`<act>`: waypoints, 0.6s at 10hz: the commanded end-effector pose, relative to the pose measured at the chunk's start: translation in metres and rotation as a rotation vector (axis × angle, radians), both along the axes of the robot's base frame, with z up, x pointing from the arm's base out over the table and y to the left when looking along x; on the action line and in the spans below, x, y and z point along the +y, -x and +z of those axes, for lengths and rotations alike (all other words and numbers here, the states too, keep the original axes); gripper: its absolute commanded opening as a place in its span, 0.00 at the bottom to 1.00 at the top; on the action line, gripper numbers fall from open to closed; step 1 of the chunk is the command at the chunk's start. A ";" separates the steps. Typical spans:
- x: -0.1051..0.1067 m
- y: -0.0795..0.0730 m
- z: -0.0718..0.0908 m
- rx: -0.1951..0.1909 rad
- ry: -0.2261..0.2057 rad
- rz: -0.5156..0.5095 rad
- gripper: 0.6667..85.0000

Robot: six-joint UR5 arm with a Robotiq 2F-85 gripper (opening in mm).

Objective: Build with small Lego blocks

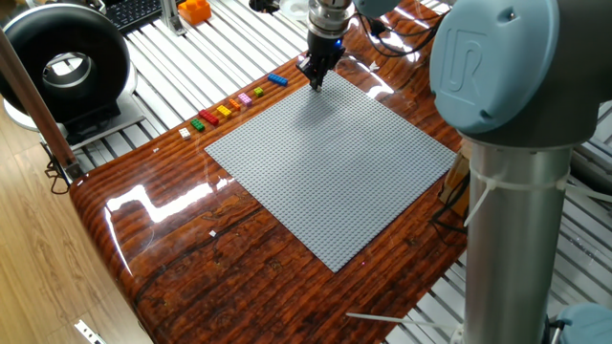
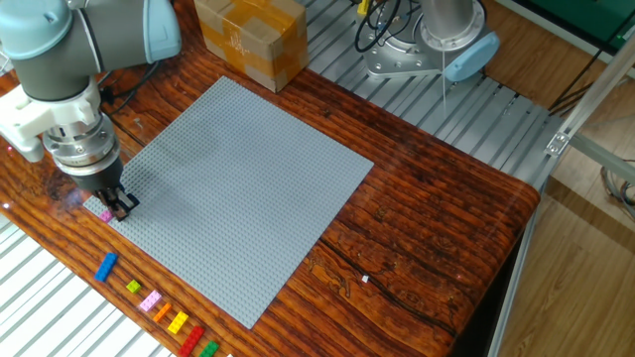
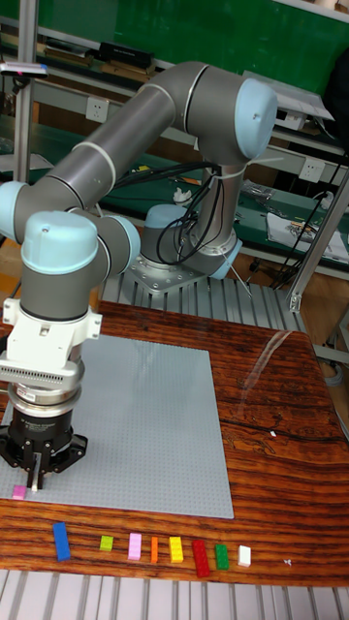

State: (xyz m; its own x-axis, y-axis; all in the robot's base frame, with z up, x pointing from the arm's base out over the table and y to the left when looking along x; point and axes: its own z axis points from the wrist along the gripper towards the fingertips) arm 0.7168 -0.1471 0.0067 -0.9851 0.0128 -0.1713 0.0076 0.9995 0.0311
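Claw (image 3: pixel 35 484) low — grey baseplate (image 2: pixel 238 188), glossy wood table (image 2: pixel 437 248)

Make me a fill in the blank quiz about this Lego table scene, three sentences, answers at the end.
1. The gripper hangs over a corner of the large ___ baseplate.
2. Beside the gripper's tip, at that corner, lies a small ___ brick.
3. In the row of loose bricks along the table edge, the one nearest the gripper is ___.

Missing words: grey; pink; blue
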 end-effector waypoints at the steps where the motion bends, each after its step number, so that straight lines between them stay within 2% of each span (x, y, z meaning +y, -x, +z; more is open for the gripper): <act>1: 0.000 0.011 0.002 0.041 -0.011 -0.018 0.16; 3: 0.002 0.011 0.003 0.043 -0.019 -0.021 0.23; 4: 0.002 0.006 0.000 0.028 -0.016 -0.021 0.28; 5: 0.008 -0.001 -0.001 -0.003 -0.036 -0.025 0.29; 6: 0.008 0.000 0.000 0.003 -0.036 -0.017 0.32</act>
